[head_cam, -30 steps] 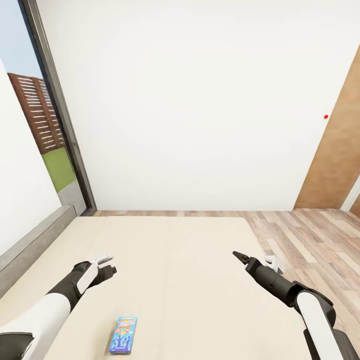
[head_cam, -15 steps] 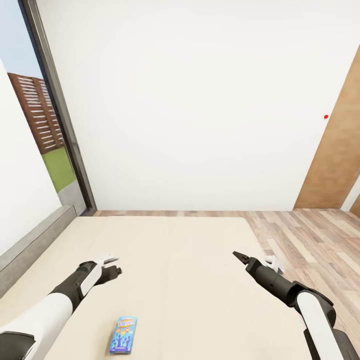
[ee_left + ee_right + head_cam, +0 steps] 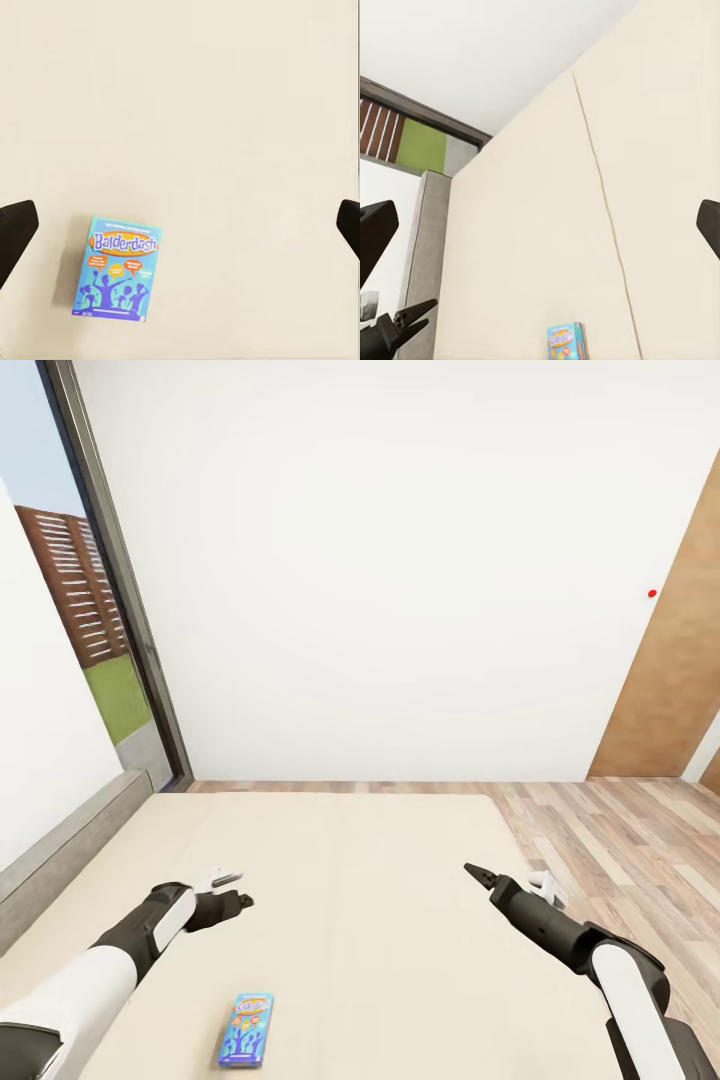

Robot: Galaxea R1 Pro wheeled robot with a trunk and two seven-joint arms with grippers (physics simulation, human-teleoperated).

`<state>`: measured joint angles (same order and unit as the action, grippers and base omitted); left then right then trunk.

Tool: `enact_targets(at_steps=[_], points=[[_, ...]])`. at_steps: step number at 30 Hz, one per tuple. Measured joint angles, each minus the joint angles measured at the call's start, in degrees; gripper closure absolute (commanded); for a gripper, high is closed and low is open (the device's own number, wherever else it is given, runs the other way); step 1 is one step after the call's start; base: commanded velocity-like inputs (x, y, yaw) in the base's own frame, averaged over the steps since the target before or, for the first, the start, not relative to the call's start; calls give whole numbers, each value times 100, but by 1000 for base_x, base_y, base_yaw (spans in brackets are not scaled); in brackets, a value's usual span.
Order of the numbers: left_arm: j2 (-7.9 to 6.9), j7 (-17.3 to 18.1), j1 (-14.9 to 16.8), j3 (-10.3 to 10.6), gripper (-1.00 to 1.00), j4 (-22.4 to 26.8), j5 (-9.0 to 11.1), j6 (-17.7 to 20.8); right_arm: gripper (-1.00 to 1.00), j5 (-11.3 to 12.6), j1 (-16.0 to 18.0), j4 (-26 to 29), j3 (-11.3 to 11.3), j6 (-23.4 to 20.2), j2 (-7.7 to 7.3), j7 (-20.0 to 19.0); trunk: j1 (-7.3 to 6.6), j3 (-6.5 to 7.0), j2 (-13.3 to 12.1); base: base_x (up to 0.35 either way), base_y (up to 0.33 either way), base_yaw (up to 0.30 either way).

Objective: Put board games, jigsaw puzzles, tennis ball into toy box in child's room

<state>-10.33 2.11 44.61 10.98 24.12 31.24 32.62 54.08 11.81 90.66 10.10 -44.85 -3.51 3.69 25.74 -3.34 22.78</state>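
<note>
From the head camera I'm looking down over the bed (image 3: 400, 880), its beige mattress spreading wide and bare in front of me, with the grey headboard (image 3: 60, 850) running along my left side. Beyond the foot of the bed there is a strip of wood plank floor (image 3: 620, 830), then a plain white wall (image 3: 400, 560). A tall dark-framed window (image 3: 110, 590) stands at the left, showing grass and a slatted fence outside, and a wooden door panel (image 3: 670, 680) leans into view at the right with a small red dot on the wall beside it. Nothing lies between my arms and the game.

The small blue board game (image 3: 246, 1030) lies flat on the mattress, close to me and a little left of centre, nearer my left arm. It is a bright blue box with purple figures along its lower half and orange speech bubbles. In the left wrist view the board game (image 3: 116, 268) reads "Balderdash" in blue on an orange oval; the smaller print is too fine to make out.

My left gripper (image 3: 240, 901) hovers above the mattress beyond the box, its fingers spread wide apart and holding nothing. My right gripper (image 3: 478, 873) hangs over the right part of the bed, well apart from the game, fingers likewise spread and empty.
</note>
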Motion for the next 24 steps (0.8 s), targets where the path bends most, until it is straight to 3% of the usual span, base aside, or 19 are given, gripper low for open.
enact_targets(at_steps=[7, 12, 15, 19, 20, 24], points=[[-99, 366, 4, -8, -100, 21, -2, 167, -100, 16, 9, 8, 1, -114, -14, -10, 0, 0, 0, 0, 0, 0], [-172, 523, 7, -11, -100, 25, -4, 273, -100, 59, 16, 13, 27, -465, -13, -222, 0, 0, 0, 0, 0, 0], [-188, 550, 8, -12, -100, 26, -3, 310, -100, 119, 17, 18, 35, -658, -18, -702, 0, 0, 0, 0, 0, 0], [-191, 563, 8, -13, -100, 27, -3, 327, -100, 132, 17, 21, 51, -831, -25, -1719, 0, 0, 0, 0, 0, 0], [-191, 565, 8, -12, -100, 27, -3, 330, -100, 129, 14, 21, 60, -873, -26, -2140, 0, 0, 0, 0, 0, 0], [-192, 568, 8, -13, -100, 27, -3, 333, -100, 104, 4, 21, 113, -916, -30, -2818, 0, 0, 0, 0, 0, 0]])
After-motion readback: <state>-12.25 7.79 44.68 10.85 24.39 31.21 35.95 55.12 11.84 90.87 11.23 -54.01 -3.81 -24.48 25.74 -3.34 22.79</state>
